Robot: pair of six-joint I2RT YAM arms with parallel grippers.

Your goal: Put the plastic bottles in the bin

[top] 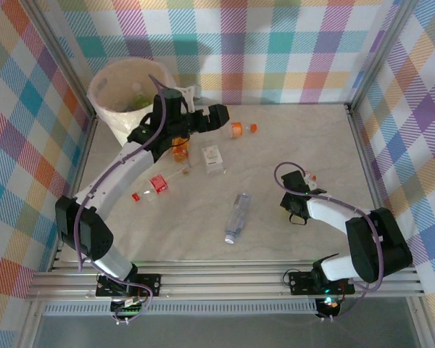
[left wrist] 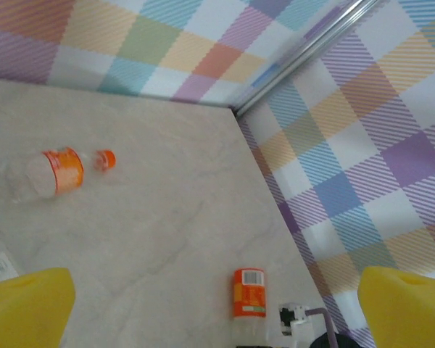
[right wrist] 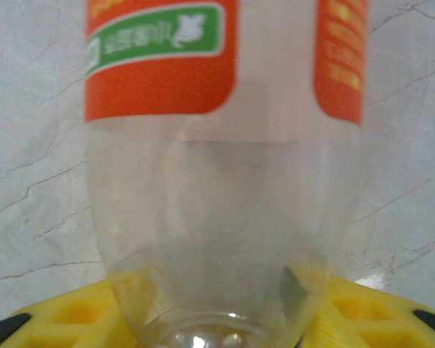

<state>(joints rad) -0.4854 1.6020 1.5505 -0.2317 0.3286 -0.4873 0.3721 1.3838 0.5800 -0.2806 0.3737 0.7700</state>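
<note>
Six plastic bottles are sitting on the one table: an orange-cap bottle, an orange bottle, a white-label bottle, a red-label bottle, a clear bottle and an orange-and-green bottle. One bin is standing in the far left corner (something green is sitting inside it, too small to count). Two robot arms, a left arm and a right arm, are reaching over the table.

Scattered bottles lying flat, lined bin far-left
</note>
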